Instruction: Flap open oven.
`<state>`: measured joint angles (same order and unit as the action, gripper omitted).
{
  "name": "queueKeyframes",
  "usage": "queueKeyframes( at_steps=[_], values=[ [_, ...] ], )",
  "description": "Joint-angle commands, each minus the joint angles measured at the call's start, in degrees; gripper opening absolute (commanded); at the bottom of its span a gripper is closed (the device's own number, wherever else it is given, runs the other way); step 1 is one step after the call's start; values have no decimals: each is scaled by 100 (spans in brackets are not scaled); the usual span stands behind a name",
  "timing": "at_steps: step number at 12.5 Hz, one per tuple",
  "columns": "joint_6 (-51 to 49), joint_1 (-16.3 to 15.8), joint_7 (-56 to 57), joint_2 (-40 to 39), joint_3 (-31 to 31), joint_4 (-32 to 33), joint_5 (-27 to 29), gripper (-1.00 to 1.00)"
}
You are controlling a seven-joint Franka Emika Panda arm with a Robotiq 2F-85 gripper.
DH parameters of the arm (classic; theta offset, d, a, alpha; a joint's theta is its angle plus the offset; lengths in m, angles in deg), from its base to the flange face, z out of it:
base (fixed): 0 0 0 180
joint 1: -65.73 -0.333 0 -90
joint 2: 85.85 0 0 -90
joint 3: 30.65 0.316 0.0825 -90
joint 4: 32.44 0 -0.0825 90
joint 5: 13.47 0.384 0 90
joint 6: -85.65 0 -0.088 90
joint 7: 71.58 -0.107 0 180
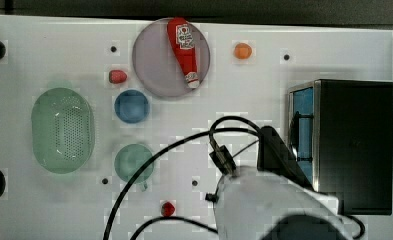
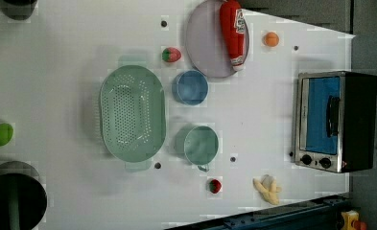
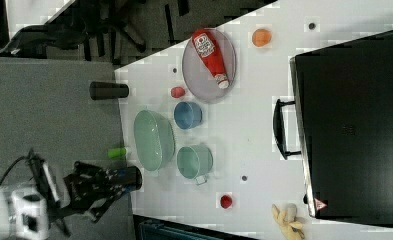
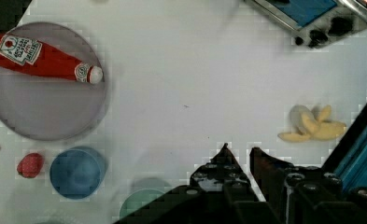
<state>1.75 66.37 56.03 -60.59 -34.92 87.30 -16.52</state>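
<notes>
Oven [image 1: 354, 145]: at the top view's right, door shut, handle [image 1: 295, 132] facing left.
Gripper [image 4: 239, 156]: near the handle, fingers narrow, holding nothing.

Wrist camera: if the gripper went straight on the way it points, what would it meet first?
For the gripper, likely the bare white table, with the oven further ahead and the banana off to one side; depth is unclear.

On the white tabletop [image 2: 71, 57], the oven [image 2: 335, 120] sits at three o'clock, door shut. A green colander [image 2: 132, 112] lies at centre, a ketchup bottle [image 2: 233, 32] on a plate [image 2: 206, 45] at twelve, a banana [image 2: 268, 189] at five.
</notes>
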Motion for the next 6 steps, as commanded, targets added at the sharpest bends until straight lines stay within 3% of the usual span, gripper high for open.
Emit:
queueKeyframes(
  at_steps=[1,6],
  values=[
    [279,92,1010,-172,-364,233,-119,-65],
    [1231,178,4407,-788,-1163,541,-221,-65]
  ],
)
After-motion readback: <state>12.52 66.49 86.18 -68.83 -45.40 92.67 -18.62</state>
